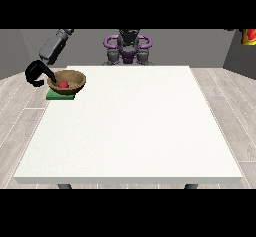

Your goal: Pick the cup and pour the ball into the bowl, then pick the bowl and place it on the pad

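Fingers of the black hand at the view's left curl over the near-left rim of the brown wooden bowl. It holds the red ball and sits over the green pad on the white tabletop; only release remains.

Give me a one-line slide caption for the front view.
Wooden bowl holding a red ball sits on the green pad, black hand at its rim.

a wood-look brown bowl (matt inside) sits over the green pad on the smooth, matt white table.
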Motion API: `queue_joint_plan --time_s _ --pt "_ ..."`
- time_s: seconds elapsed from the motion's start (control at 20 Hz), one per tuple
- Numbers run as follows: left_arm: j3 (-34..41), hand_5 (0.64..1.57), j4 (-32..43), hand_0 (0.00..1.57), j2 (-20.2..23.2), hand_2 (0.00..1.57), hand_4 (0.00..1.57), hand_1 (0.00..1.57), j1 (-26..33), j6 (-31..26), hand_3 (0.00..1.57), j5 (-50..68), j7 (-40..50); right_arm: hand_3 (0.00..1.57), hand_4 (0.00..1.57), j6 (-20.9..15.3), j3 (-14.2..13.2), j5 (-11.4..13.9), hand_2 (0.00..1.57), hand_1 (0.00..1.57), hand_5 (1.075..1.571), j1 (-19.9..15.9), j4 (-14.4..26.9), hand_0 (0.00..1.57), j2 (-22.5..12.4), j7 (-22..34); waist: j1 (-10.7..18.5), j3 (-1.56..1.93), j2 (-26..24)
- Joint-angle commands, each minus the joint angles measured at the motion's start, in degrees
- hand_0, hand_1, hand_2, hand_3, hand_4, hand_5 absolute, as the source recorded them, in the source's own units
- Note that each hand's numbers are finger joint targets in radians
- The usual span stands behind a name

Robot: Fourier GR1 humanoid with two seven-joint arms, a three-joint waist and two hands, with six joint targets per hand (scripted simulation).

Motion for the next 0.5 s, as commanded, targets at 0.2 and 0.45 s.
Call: queue_joint_plan --time_s 0.2,0.45 --pt "-4.13 1.569 -7.34 0.00 -7.05 0.00 1.19 0.00 1.28 3.78 0.00 0.52 2.47 0.00 0.00 1.64 3.88 3.53 0.00 0.00 1.400 -0.82 3.37 0.00 1.14 0.88 1.94 0.10 -3.38" --pt "-3.81 1.569 -0.04 0.00 -2.78 0.00 1.19 0.00 1.85 2.28 0.00 -0.80 4.63 0.00 0.20 5.15 6.87 4.97 0.00 0.00 1.375 -3.60 -0.93 0.00 -2.68 10.24 -1.80 -0.07 -11.50"
